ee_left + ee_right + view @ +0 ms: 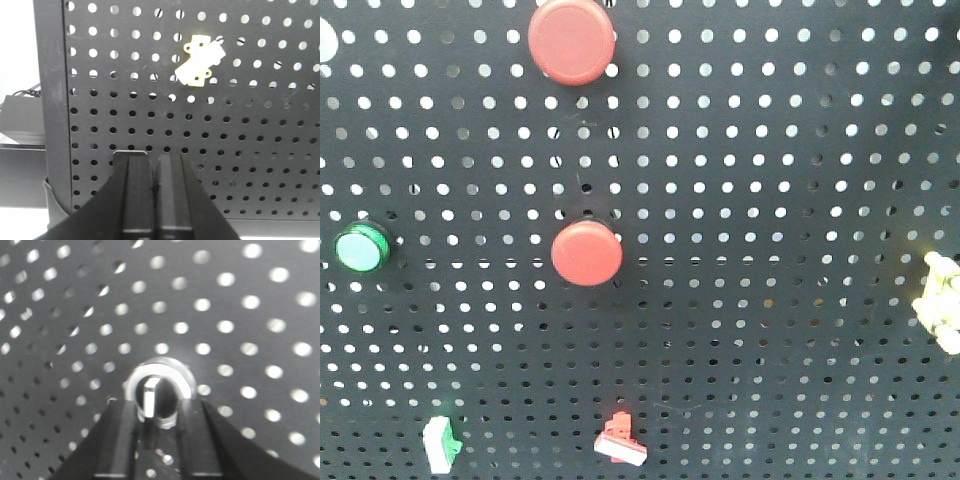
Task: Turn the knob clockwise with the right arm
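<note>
Right wrist view: right gripper (159,409) has jaws wide around the knob (158,386) (not squeezing yet); pinch gently, then turn clockwise.

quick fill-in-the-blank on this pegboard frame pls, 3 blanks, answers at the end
1. In the front view, the round button at the pegboard's left edge is ___.
2. In the right wrist view, the knob sits ___ the fingers of the right gripper.
3. In the left wrist view, the small part mounted above the left gripper is pale ___.

Missing words: green; between; yellow
</note>
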You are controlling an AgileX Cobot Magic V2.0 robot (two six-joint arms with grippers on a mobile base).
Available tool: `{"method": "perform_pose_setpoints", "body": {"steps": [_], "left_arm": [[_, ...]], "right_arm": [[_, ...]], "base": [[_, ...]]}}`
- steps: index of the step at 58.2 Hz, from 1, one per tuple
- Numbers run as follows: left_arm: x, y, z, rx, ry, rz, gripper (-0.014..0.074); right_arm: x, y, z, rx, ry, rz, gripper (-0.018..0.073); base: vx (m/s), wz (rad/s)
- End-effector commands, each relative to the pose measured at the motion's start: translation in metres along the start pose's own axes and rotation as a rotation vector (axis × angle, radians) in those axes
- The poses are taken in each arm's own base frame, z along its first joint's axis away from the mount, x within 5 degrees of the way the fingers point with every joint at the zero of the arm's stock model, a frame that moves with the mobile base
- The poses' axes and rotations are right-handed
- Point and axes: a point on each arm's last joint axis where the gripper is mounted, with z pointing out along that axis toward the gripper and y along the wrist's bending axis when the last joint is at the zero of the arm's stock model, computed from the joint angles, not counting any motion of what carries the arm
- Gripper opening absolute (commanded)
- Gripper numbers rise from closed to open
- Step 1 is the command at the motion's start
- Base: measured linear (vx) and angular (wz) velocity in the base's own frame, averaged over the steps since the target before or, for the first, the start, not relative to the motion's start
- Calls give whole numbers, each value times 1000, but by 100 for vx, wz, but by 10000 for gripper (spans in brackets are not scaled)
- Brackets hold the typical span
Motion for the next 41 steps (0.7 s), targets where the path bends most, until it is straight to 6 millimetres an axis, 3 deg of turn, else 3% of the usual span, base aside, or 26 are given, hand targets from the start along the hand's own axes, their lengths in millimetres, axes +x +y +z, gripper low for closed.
{"method": "perform_pose_setpoints", "body": {"steps": [1,19,28,31,41], "left_arm": [[-3,1,0,-5,-69,-12,-6],[-3,1,0,-5,-69,-12,-6],[-3,1,0,-5,-69,-12,-6],[-3,1,0,-5,-69,-12,-6],[-3,1,0,-5,-69,-12,-6]], "right_arm": [[-9,-9,-3,69,-73,6,222],[-11,-5,-2,27,-93,46,125],[-10,-3,5,15,-78,67,27],[-10,-3,7,12,-76,102,-17],[-9,-2,15,-1,-67,315,-9]], "base": [[0,0],[0,0],[0,0],[0,0],[0,0]]}}
